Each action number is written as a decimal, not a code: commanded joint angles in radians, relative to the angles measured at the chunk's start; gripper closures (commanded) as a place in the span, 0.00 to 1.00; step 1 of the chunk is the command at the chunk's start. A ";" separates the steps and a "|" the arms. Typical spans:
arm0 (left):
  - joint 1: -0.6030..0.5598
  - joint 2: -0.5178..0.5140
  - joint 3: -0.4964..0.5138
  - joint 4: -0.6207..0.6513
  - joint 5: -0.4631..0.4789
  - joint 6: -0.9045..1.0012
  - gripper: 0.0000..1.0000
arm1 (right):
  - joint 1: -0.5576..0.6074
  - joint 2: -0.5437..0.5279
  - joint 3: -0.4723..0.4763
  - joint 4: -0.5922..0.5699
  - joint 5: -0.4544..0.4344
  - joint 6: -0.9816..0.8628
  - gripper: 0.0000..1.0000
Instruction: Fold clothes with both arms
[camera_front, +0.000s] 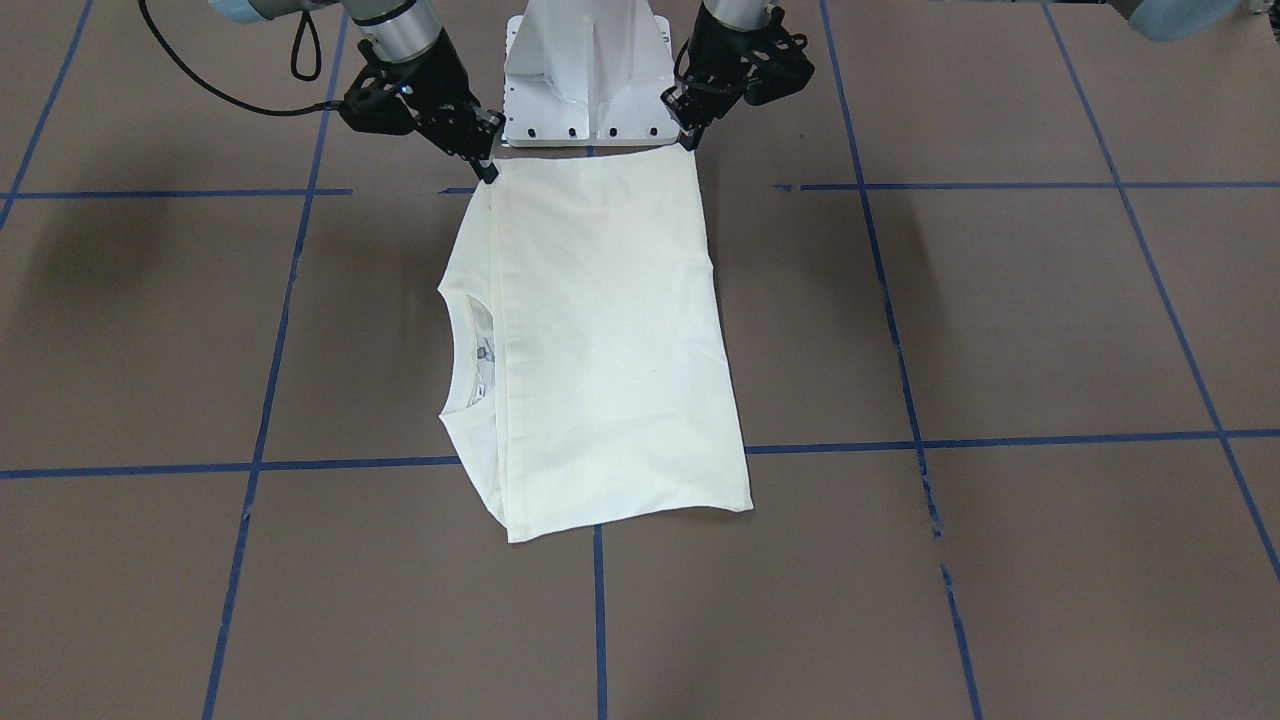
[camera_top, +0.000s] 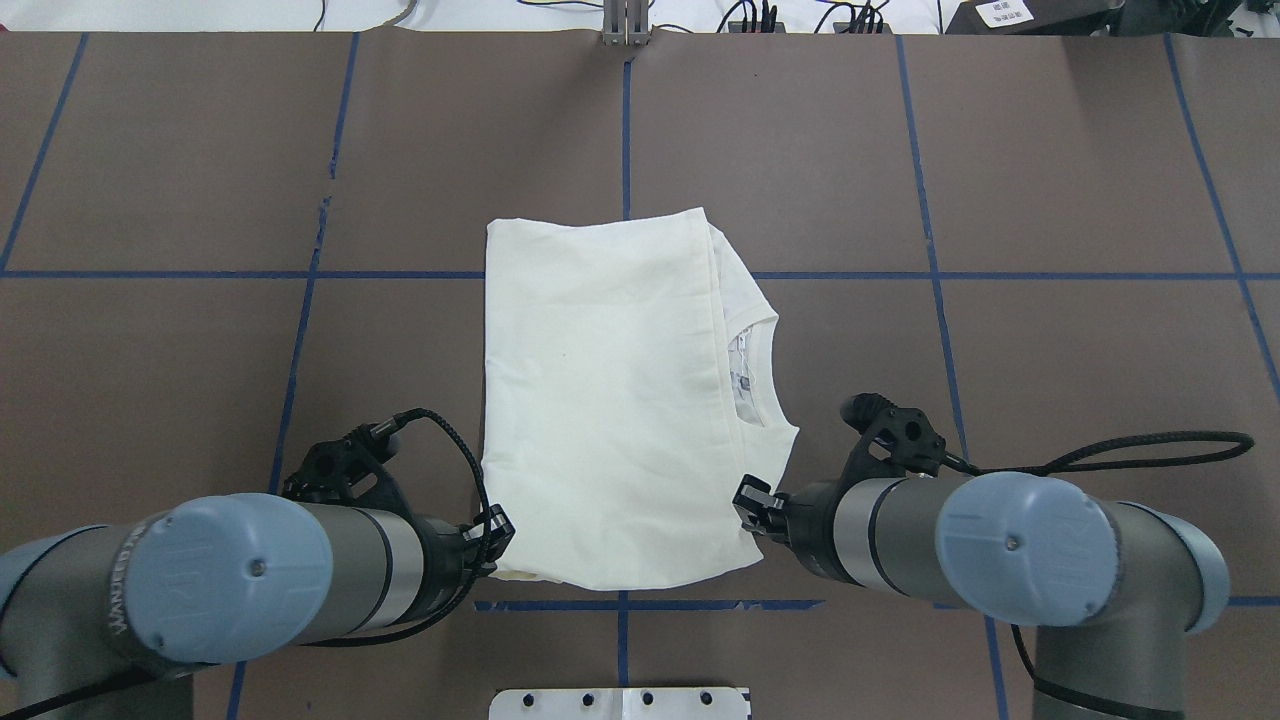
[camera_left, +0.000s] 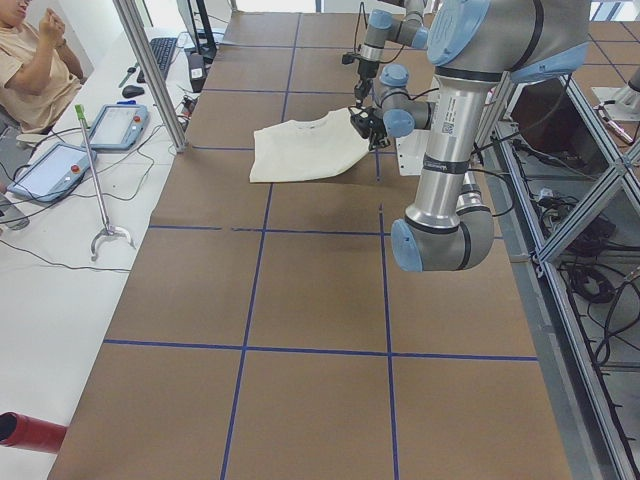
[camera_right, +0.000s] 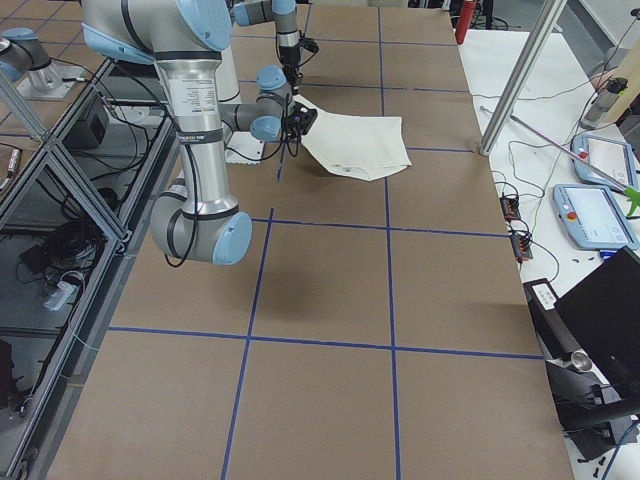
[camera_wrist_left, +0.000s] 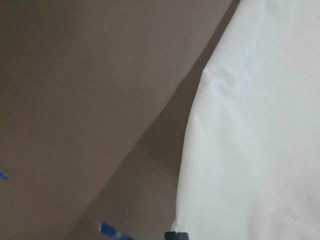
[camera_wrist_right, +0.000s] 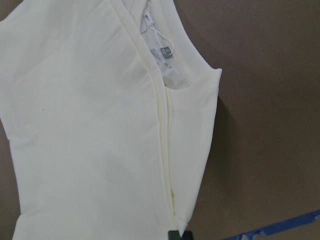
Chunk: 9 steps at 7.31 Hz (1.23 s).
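The shirt (camera_top: 600, 400) lies plain side up on the table (camera_top: 1050, 350), straight out in front of the white base (camera_front: 590, 90). It is folded to a long panel whose long axis runs directly away from the base. Its collar (camera_top: 768, 375) pokes out on the side of the base where my right arm stands.

I hold the short edge nearest the base. My left gripper (camera_top: 497, 535) is pinched on one corner of that edge and my right gripper (camera_top: 750, 503) on the other, fingers closed on cloth at both. The side views show that edge raised off the table with a shadow under it, while the end farthest from the base rests flat.

So the whole length of the shirt lies ahead of my fingers, away from the base, and neither arm is nearer than the other. I judge the coming fold means carrying both corners outward together, level, over to the far edge. If one hand leads, the crease will skew.
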 joint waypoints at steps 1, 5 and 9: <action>-0.008 -0.010 -0.050 0.018 -0.015 -0.002 1.00 | 0.025 -0.005 0.060 -0.002 0.005 0.015 1.00; -0.256 -0.157 0.256 0.007 0.007 0.270 1.00 | 0.328 0.263 -0.347 0.009 0.151 -0.100 1.00; -0.379 -0.251 0.571 -0.233 0.008 0.325 1.00 | 0.384 0.455 -0.665 0.024 0.153 -0.146 1.00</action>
